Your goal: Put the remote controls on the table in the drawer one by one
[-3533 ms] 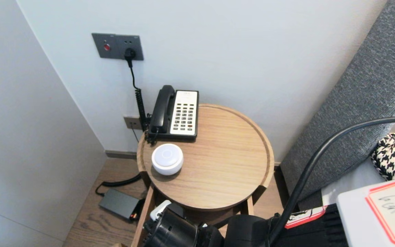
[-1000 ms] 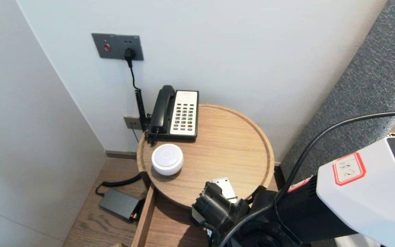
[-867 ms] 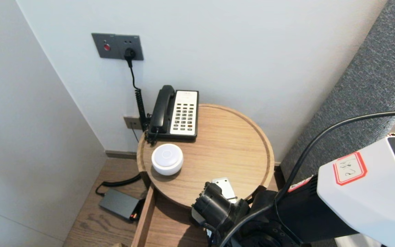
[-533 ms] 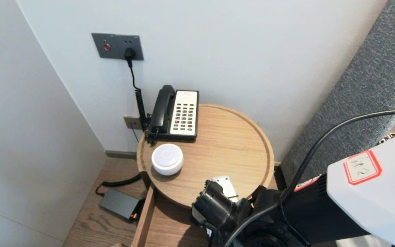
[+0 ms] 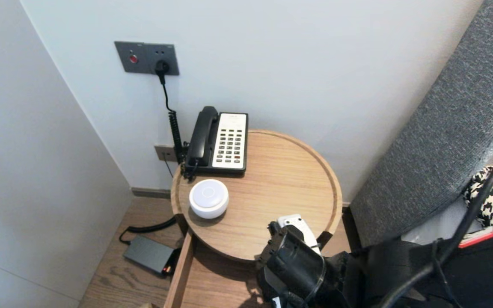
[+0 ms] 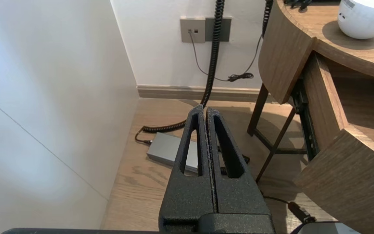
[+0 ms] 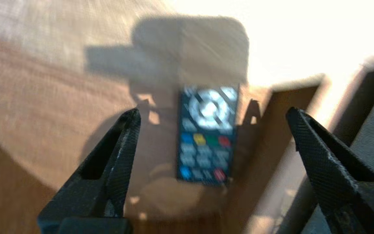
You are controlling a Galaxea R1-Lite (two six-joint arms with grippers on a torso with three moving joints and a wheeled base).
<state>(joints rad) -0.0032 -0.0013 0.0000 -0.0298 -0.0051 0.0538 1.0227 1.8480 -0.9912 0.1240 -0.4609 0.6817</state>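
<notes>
Remote control (image 5: 294, 222): lies flat in the open drawer of the round side table (image 5: 272, 188), right of its middle. Button face up in the right wrist view (white ring pad, a row of coloured keys); that view is blurred, so the finer markings are unreadable.

Right gripper (image 7: 213, 112): over the open drawer, directly above the remote. Fingers (image 7: 122, 143) spread wide apart, one on each long side of the remote, with clear wood showing between each finger and the remote. No contact visible; nothing held.

Drawer (image 5: 212, 282): pulled out below the table's near rim, with its wooden floor showing.

Left gripper (image 6: 205, 110): parked low, off the table's left side, above the floor. Fingers pressed together with nothing between them. A flat grey power adapter (image 5: 148, 254) lies on the floor to the left of the table.

White dome-shaped device (image 5: 209, 198): on the table's left part, well apart from the remote.

Telephone (image 5: 223, 140): at the table's far left edge against the wall, handset on its cradle, just beyond the white device.

Wall socket plate (image 5: 147, 57): above and beyond the table's left side, with a black plug in it.

Grey upholstered headboard (image 5: 443, 128): right of the table.
</notes>
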